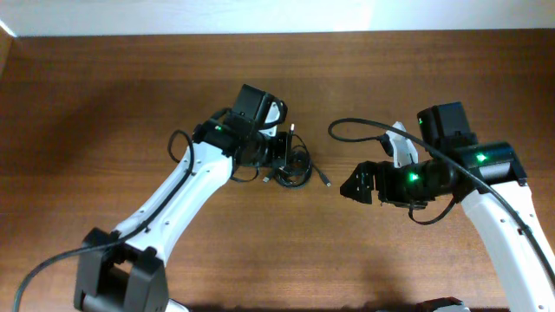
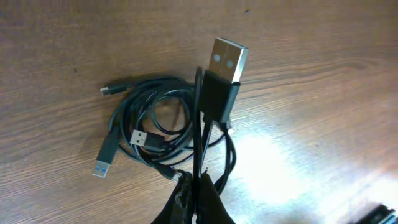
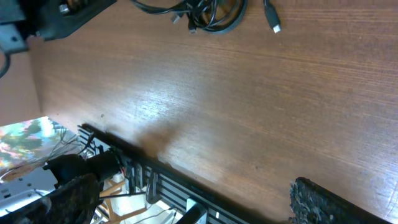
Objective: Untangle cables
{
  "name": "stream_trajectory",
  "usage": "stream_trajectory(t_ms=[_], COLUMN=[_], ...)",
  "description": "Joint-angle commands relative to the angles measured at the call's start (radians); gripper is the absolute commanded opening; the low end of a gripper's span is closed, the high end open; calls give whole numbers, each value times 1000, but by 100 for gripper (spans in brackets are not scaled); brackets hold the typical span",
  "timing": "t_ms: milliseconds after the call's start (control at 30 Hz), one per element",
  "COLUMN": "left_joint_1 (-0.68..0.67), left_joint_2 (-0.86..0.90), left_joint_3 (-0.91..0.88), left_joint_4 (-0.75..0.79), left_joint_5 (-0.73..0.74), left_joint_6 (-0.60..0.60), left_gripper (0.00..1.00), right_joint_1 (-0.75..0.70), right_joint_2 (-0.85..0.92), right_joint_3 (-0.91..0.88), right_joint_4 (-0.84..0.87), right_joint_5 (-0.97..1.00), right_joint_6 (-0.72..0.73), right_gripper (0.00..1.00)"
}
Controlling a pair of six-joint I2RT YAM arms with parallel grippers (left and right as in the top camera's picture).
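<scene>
The cables (image 1: 295, 166) are a small knotted black coil at the table's middle. In the left wrist view the coil (image 2: 155, 127) shows several plug ends, one with a blue tip (image 2: 101, 167). My left gripper (image 2: 200, 186) is shut on one cable strand just above the coil, and that strand's big USB plug (image 2: 222, 74) sticks up past the fingers. My right gripper (image 1: 355, 186) is open and empty, apart from the coil on its left. The coil (image 3: 208, 15) and a loose plug (image 3: 272, 15) show at the top of the right wrist view.
The wooden table (image 1: 104, 130) runs wide around the coil. The table's edge (image 3: 155, 168) with a rack and clutter beyond it shows in the right wrist view. A thick black arm cable (image 1: 364, 126) loops above the right gripper.
</scene>
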Motion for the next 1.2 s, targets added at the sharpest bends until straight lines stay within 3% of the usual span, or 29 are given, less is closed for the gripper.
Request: stream_trajectory(t_ms=[0, 333, 667, 833, 900, 1067, 1167], left_joint_1=[-2, -1, 34, 34, 34, 35, 35], left_joint_2=[-62, -125, -146, -173, -172, -200, -212], left_joint_3=[23, 23, 23, 23, 23, 64, 103], left_joint_4=[0, 77, 72, 2, -22, 49, 69], left_joint_5=[20, 123, 33, -198, -206, 193, 254], left_joint_6=[2, 3, 9, 9, 9, 143, 121], left_gripper=[0, 0, 0, 0, 0, 0, 0], right_joint_1=[8, 8, 8, 8, 8, 8, 8], right_joint_2=[2, 2, 2, 2, 2, 2, 2], right_joint_3=[10, 10, 10, 10, 10, 10, 10], right_joint_4=[7, 18, 17, 21, 29, 47, 48], right_joint_5=[12, 12, 24, 27, 27, 27, 27], right_joint_6=[-7, -7, -7, -7, -7, -3, -3], right_gripper=[98, 98, 98, 98, 98, 98, 98])
